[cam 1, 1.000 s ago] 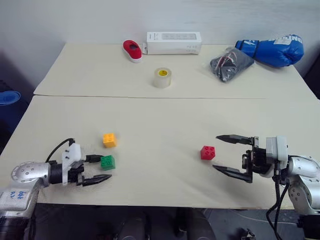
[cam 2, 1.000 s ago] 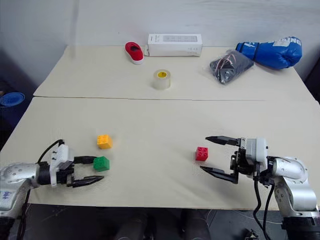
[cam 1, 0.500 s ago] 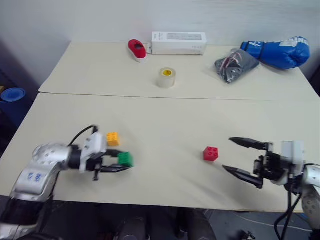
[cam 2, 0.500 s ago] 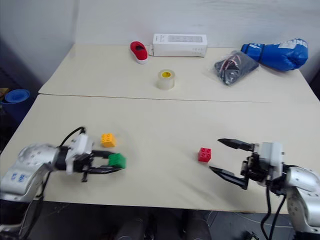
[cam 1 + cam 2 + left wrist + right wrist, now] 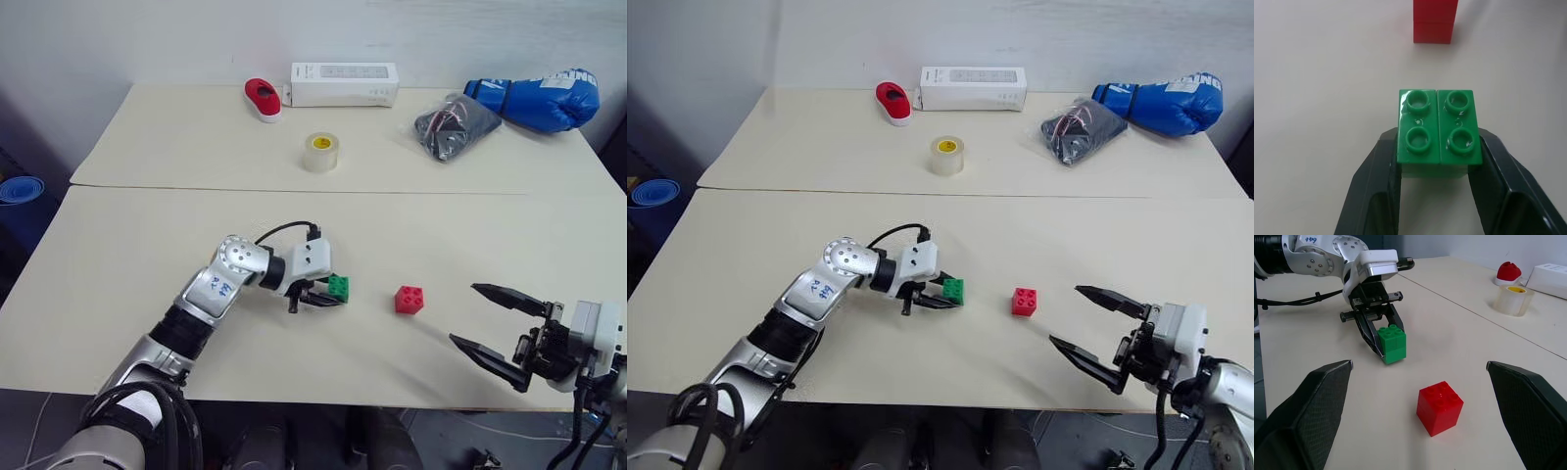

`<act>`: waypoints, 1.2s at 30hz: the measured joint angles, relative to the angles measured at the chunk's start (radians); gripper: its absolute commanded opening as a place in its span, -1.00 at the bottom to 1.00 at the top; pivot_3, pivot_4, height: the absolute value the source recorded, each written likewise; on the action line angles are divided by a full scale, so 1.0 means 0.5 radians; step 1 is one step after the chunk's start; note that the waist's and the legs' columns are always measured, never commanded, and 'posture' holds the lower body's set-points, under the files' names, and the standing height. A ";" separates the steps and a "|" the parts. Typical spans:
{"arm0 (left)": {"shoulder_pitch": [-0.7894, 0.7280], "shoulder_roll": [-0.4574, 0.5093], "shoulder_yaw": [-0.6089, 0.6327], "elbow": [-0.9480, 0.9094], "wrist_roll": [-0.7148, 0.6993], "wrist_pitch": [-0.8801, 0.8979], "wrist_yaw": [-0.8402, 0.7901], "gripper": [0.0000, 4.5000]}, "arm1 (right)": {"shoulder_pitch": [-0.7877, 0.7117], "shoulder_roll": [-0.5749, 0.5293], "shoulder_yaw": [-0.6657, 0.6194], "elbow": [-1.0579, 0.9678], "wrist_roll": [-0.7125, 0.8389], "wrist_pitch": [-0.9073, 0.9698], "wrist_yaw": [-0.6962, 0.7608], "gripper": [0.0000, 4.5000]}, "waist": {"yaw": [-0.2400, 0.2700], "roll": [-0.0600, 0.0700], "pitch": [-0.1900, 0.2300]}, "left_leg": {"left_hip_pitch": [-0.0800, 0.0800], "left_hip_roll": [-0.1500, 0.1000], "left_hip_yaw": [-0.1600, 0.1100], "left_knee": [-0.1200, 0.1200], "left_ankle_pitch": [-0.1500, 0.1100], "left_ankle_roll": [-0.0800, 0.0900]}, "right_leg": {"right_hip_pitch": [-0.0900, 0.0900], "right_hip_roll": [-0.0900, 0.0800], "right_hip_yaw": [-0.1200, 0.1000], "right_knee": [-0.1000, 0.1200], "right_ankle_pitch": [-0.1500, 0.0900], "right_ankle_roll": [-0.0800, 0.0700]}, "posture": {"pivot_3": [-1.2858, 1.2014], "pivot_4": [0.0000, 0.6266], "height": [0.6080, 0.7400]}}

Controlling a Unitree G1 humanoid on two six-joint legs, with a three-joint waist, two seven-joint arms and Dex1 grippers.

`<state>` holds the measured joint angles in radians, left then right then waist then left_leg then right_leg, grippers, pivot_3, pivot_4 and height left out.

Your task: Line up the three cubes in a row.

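Left gripper [image 5: 331,294] has its 2 black fingers [image 5: 1376,191] clamped on the small green studded plastic cube [image 5: 1439,131], 1 finger on each side face, 4 studs facing up. In the right wrist view the green cube [image 5: 1392,344] looks held at or just above the cream table top [image 5: 294,225]; cannot tell if its base touches.

Small red studded plastic cube [image 5: 409,299] sits on the table just beyond the left fingertips, straight ahead of the green one, a gap between them, not touching. It also lies ahead of the right gripper [image 5: 495,328], in line with the space between its jaws but clear of both tips.

Right gripper's jaws are spread wide with nothing between them; it hangs near the table's front edge, pointing toward the red cube [image 5: 1439,407] and the left gripper beyond it.

The orange-yellow cube cannot be made out in these views.

Far side of the table, well apart from both grippers: clear tape roll with yellow core [image 5: 319,152], red oval object with white rim [image 5: 261,99], long white rectangular box [image 5: 344,84], dark grey bundle in clear plastic [image 5: 453,125], blue boxing glove [image 5: 534,96]. A seam [image 5: 441,192] runs across the table between that group and the cubes.
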<state>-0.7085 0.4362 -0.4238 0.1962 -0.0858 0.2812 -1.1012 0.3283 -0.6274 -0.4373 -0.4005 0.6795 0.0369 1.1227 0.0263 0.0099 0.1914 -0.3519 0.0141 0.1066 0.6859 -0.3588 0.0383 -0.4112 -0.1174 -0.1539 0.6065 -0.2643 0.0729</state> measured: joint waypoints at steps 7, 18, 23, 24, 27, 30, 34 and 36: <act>-0.034 -0.075 -0.002 0.149 0.033 -0.142 -0.088 -0.33 | 0.064 0.021 0.001 -0.056 -0.029 -0.029 -0.031 1.00 | 0.009 0.000 0.000 | -0.002 -0.001 -0.004 0.006 -0.001 0.003 | 0.001 -0.003 -0.002 0.001 0.000 0.000 | 0.03 -0.52 1.00; 0.073 -0.002 0.075 -0.035 0.021 -0.173 -0.094 0.91 | -0.014 0.036 0.088 -0.037 -0.086 -0.076 -0.038 1.00 | -0.003 0.000 0.000 | -0.002 0.000 -0.004 0.008 -0.002 0.002 | 0.001 -0.002 -0.002 0.002 0.000 0.000 | 0.03 -0.52 1.00; 0.280 0.167 0.348 -0.386 -0.140 -0.230 -0.105 0.91 | -0.018 0.060 0.117 0.034 -0.107 -0.105 -0.033 1.00 | -0.005 0.000 0.000 | -0.002 0.001 -0.005 0.009 -0.002 0.001 | 0.001 -0.017 -0.005 0.005 -0.001 -0.002 | 0.03 -0.52 1.00; 0.320 0.178 0.414 -0.457 -0.212 -0.229 -0.115 0.91 | -0.026 0.065 0.131 0.034 -0.109 -0.114 -0.031 1.00 | -0.005 0.000 0.000 | -0.002 0.001 -0.005 0.010 -0.002 0.001 | 0.001 -0.019 -0.006 0.006 -0.001 -0.002 | 0.03 -0.52 1.00; 0.471 0.266 0.653 -0.709 -0.461 -0.202 -0.128 0.91 | -0.081 0.078 0.171 0.039 -0.106 -0.118 -0.014 1.00 | -0.005 0.000 0.000 | -0.002 -0.001 -0.006 0.012 -0.003 0.003 | 0.002 -0.023 -0.007 0.006 -0.001 -0.002 | 0.03 -0.52 1.00; 0.661 0.465 0.992 -0.768 -0.600 -0.107 -0.078 0.96 | -0.116 0.111 0.198 0.045 -0.081 -0.123 -0.001 1.00 | -0.012 0.001 -0.001 | -0.001 0.000 -0.007 0.011 -0.004 0.001 | 0.002 -0.022 -0.008 0.006 -0.002 -0.004 | 0.03 -0.52 1.00; 1.043 0.545 1.500 -0.624 -0.721 -0.087 0.037 0.96 | -0.208 0.176 0.305 0.050 -0.066 -0.146 0.010 1.00 | -0.030 0.002 -0.001 | 0.000 0.001 -0.007 0.011 -0.004 0.001 | 0.002 -0.023 -0.009 0.007 -0.002 -0.004 | 0.03 -0.52 1.00; 1.252 0.545 1.743 -0.431 -0.729 -0.188 0.079 0.96 | -0.246 0.184 0.352 0.051 -0.086 -0.175 0.029 1.00 | -0.035 0.001 0.000 | -0.001 0.001 -0.007 0.011 -0.006 0.001 | 0.002 -0.023 -0.009 0.007 -0.002 -0.004 | 0.03 -0.52 1.00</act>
<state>-0.0825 0.7089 0.4479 -0.0192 -0.4505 0.1873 -1.0617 0.2052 -0.5355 -0.2612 -0.3749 0.6366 -0.0504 1.1371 0.0087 0.0105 0.1912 -0.3523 0.0145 0.1031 0.6912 -0.3616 0.0387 -0.4104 -0.1288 -0.1584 0.6099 -0.2655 0.0710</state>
